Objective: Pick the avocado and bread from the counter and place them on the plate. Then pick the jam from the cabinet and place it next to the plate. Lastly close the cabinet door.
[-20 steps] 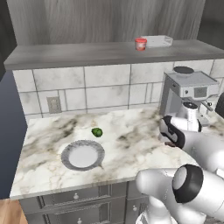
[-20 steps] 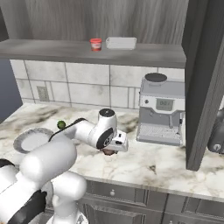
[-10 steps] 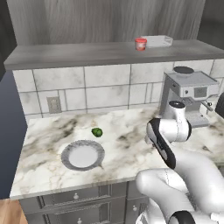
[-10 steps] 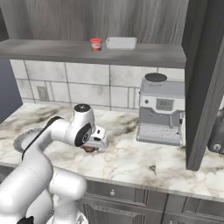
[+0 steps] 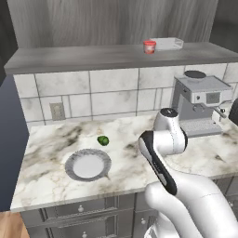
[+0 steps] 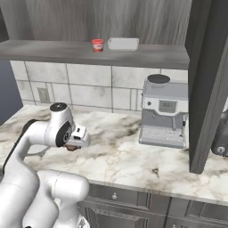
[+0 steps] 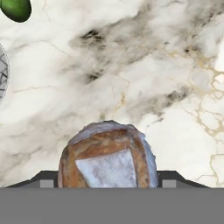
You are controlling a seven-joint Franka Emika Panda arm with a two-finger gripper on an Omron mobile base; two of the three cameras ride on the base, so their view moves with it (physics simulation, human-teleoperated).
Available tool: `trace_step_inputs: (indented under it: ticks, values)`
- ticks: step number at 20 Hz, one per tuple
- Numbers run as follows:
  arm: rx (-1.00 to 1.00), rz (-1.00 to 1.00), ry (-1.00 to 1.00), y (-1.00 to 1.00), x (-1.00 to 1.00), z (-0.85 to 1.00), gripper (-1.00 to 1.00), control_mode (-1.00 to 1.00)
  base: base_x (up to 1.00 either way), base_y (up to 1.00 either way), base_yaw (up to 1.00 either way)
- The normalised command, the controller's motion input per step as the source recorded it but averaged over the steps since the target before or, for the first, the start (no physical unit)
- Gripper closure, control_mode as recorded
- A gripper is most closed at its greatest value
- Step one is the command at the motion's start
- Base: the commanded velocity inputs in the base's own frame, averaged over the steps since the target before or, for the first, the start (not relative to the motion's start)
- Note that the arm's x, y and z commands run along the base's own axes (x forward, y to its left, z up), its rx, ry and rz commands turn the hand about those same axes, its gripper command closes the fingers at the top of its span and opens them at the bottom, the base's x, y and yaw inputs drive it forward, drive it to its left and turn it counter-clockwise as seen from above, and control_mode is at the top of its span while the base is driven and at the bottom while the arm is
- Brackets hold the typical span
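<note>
The round brown bread point(image 7: 107, 157) sits between my fingertips point(image 7: 47, 178), and my gripper point(image 6: 74, 145) is shut on it, a little above the white marble counter point(image 6: 129, 156). The green avocado point(image 5: 103, 140) lies on the counter just behind the speckled grey plate point(image 5: 87, 165), to the left of my arm. In the hand view the avocado point(image 7: 16, 8) is at the top left and the plate's rim point(image 7: 2, 78) at the left edge. The red jam point(image 5: 149, 46) stands on the cabinet shelf point(image 5: 93, 56). The cabinet door point(image 6: 207, 80) stands open at the right.
A white rectangular tray point(image 5: 166, 43) lies next to the jam on the shelf. A grey coffee machine point(image 6: 164, 111) stands on the counter right of my arm. A wall socket point(image 5: 57, 111) sits in the tiled backsplash. Grey drawers run under the counter.
My arm has swung left along the counter, from beside the coffee machine toward the plate, with the bread in the gripper. Avocado, plate and jam have stayed put.
</note>
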Motion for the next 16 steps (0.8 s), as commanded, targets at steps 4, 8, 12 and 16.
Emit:
trace_step_inputs:
  ticks: [4,8,12,16]
  values:
    - [0.00,0.00,0.01,0.62,0.11,0.16,1.00,-1.00,0.00,0.00,0.00]
    - [0.00,0.00,0.01,0.55,0.23,0.08,1.00,-1.00,0.00,0.00,0.00]
    - [0.00,0.00,0.03,0.51,0.29,0.01,1.00,-1.00,0.00,0.00,0.00]
    - [0.00,0.00,0.08,0.53,0.29,0.02,1.00,-1.00,0.00,0.00,0.00]
